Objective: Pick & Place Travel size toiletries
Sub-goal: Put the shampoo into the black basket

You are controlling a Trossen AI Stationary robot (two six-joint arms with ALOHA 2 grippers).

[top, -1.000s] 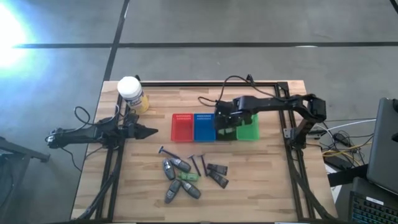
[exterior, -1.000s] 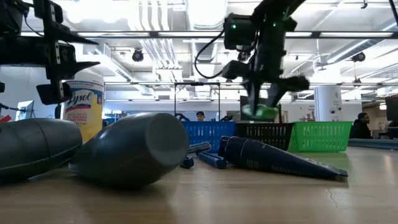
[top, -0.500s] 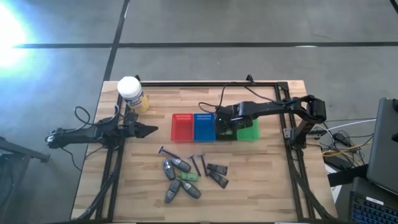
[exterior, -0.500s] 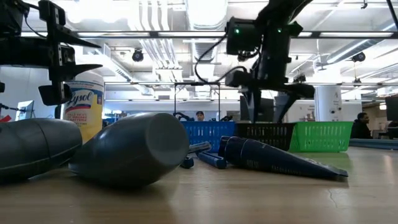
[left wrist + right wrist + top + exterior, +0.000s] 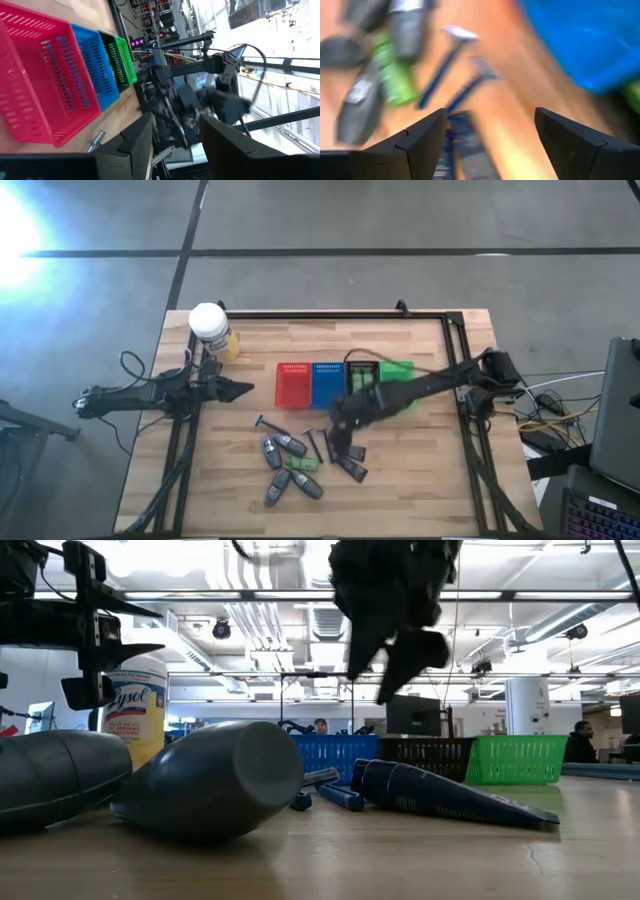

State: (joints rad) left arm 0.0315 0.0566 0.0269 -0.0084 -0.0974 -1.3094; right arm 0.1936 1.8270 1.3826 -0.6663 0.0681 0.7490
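Right gripper (image 5: 340, 425), fingers spread wide and empty, hangs over the table centre, above the toiletries pile. In its wrist view the two dark fingers (image 5: 415, 142) frame blurred items, nothing between them.

Travel size toiletries (image 5: 300, 460) lie scattered at 6 o'clock of the basket row, near the front half of the wooden table (image 5: 420, 480). Nearest the front: grey oval tubes (image 5: 273, 490), rounded, dark grey, lying flat at mixed angles. One green tube (image 5: 303, 466) sits among them, bright green body. Thin razors (image 5: 270, 423) with long dark-blue handles lie just beyond, at 12 o'clock of the grey tubes. Dark rectangular packets (image 5: 350, 460) sit at 3 o'clock of the pile, just below the gripper.

Farther back: red basket (image 5: 293, 384), blue basket (image 5: 327, 383), black basket (image 5: 360, 370), green basket (image 5: 398, 370) in a touching row.

Left gripper (image 5: 235, 391) waits at 9 o'clock of the red basket, fingers partly apart, holding nothing. Yellow jar (image 5: 212, 330), white cap, at the far left corner.
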